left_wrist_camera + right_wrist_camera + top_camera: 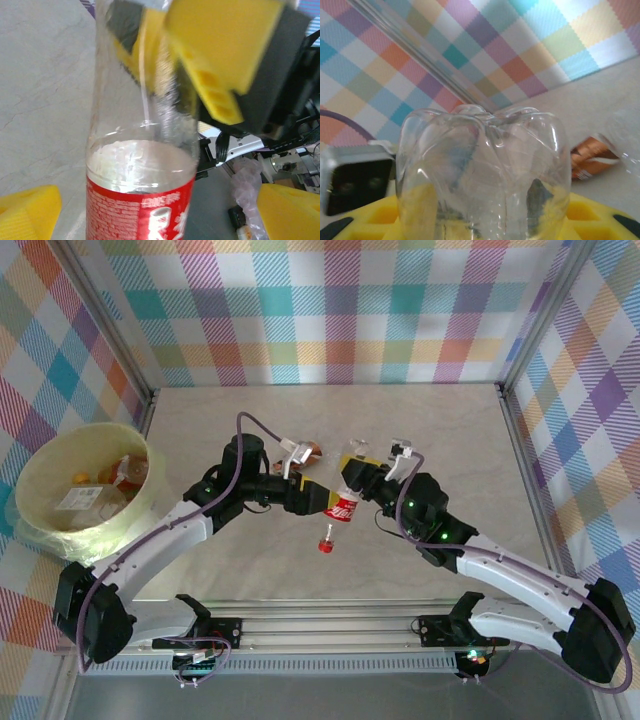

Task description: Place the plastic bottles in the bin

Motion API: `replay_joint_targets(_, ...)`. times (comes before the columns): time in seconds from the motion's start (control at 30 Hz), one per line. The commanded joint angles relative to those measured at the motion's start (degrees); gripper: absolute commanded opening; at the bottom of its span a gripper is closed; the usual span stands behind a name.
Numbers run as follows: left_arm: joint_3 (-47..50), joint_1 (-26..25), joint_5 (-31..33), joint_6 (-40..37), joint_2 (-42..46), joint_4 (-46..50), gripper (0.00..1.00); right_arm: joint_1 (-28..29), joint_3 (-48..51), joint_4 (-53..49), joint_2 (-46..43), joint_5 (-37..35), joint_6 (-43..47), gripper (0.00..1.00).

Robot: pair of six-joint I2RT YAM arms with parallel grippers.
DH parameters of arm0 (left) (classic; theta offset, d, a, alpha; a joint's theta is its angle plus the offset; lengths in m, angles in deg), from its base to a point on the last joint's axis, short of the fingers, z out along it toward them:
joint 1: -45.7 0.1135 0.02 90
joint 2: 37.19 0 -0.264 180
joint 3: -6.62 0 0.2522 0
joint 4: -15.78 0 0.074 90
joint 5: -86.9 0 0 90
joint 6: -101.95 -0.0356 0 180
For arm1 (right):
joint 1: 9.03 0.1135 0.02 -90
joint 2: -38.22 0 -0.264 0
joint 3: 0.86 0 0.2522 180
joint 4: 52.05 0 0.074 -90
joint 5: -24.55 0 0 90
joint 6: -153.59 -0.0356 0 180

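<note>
Gripping the clear base of a red-label bottle (342, 506), the right claw (351, 478) is closed on it near the middle of the table (450, 430). The bottle hangs slanted, its red cap (326, 544) pointing down toward the near edge. The left claw (317, 498) stands open at the label. In the left wrist view its yellow fingers (27, 209) are wide apart on either side of the bottle and do not touch it. Just behind the claws lies a brown-label bottle (313, 450), flat on the table and free of both. The bin (95, 533) sits at the far left, well apart from the claws, beside the left arm's elbow. Inside it lie several bottles (118, 476), with orange and brown labels showing. Whether the held bottle clears the table I cannot tell.
</note>
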Motion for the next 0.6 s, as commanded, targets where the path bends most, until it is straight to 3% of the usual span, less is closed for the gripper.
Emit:
replay_joint_targets(0.0,-0.60,-0.61,-2.86,0.66,-0.20,-4.88,0.99,-0.07,-3.28,6.37,1.77,1.57,-1.00,0.42)
replay_joint_targets(0.23,-0.34,-0.70,-3.91,1.75,-0.37,-7.73,0.91,-0.08,-7.43,7.82,6.87,2.64,-2.77,0.42)
replay_joint_targets(0.37,-0.51,-0.69,-2.57,2.32,-0.91,-7.72,0.69,-0.11,-8.08,9.59,8.57,3.35,-3.86,0.43)
replay_joint_targets(0.57,-1.49,-0.70,-0.40,5.07,-2.91,-8.78,0.60,-0.15,-8.48,9.32,9.33,4.06,-4.12,0.43)
